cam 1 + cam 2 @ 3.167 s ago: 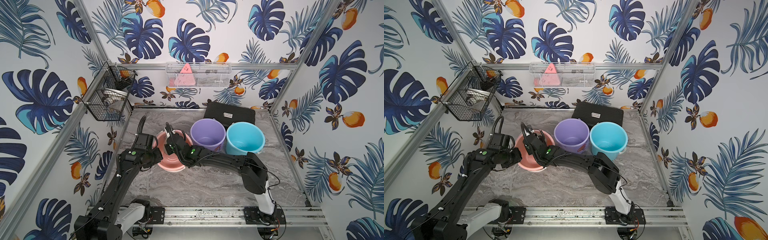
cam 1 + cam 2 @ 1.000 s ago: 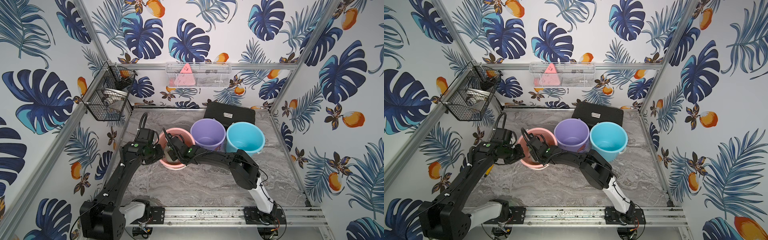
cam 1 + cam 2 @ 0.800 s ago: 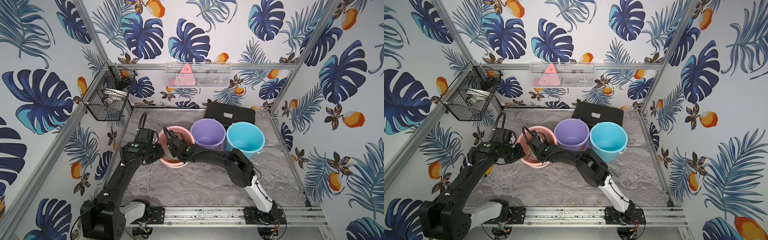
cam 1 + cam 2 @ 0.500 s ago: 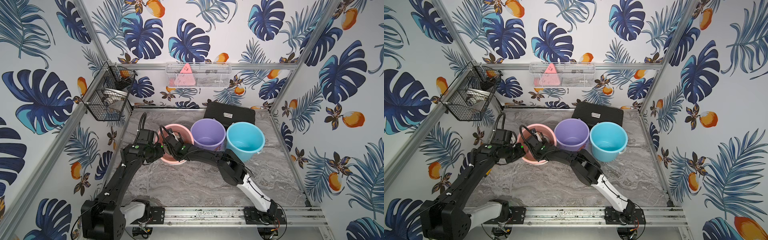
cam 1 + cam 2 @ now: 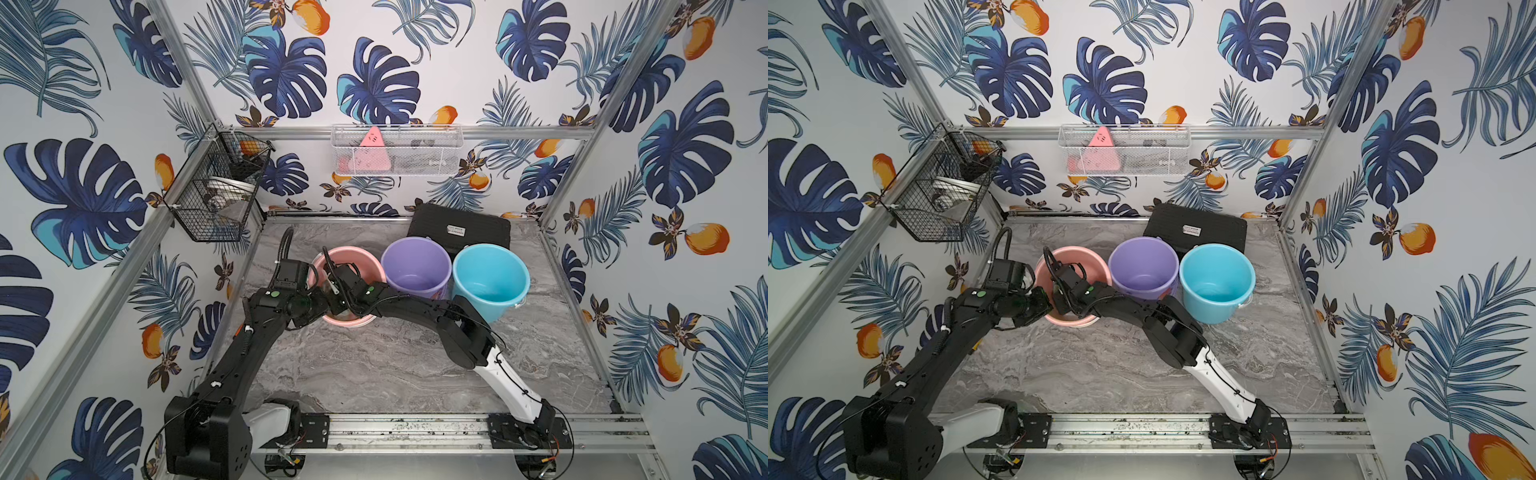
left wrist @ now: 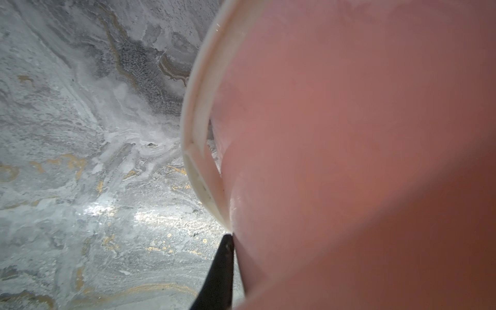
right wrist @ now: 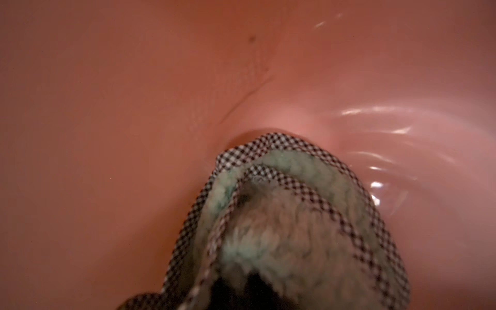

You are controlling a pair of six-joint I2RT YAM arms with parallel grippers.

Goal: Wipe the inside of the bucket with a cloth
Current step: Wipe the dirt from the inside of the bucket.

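Observation:
The pink bucket [image 5: 353, 254] [image 5: 1075, 251] stands at the left of the marble table, in both top views. My left gripper [image 5: 318, 306] [image 5: 1043, 308] is shut on its near-left rim. In the left wrist view one black finger [image 6: 220, 268] lies against the outer pink wall [image 6: 349, 134], beside the white handle [image 6: 198, 112]. My right gripper [image 5: 332, 300] [image 5: 1061, 302] reaches down inside the bucket. It is shut on the cloth [image 7: 281, 214], a pale green rag with a checked border, which is pressed against the inner wall [image 7: 134, 107]. The right fingers are mostly hidden under the cloth.
A purple bucket [image 5: 415, 266] touches the pink one on its right, and a blue bucket [image 5: 490, 274] stands beyond that. A black case [image 5: 459, 230] lies at the back. A black wire basket [image 5: 216, 199] hangs on the left wall and a white wire shelf [image 5: 397, 149] on the back wall.
The pink bucket has come more upright and shifted slightly toward the back. My right arm has reached lower, moving the cloth inside the bucket. Both grips have held.

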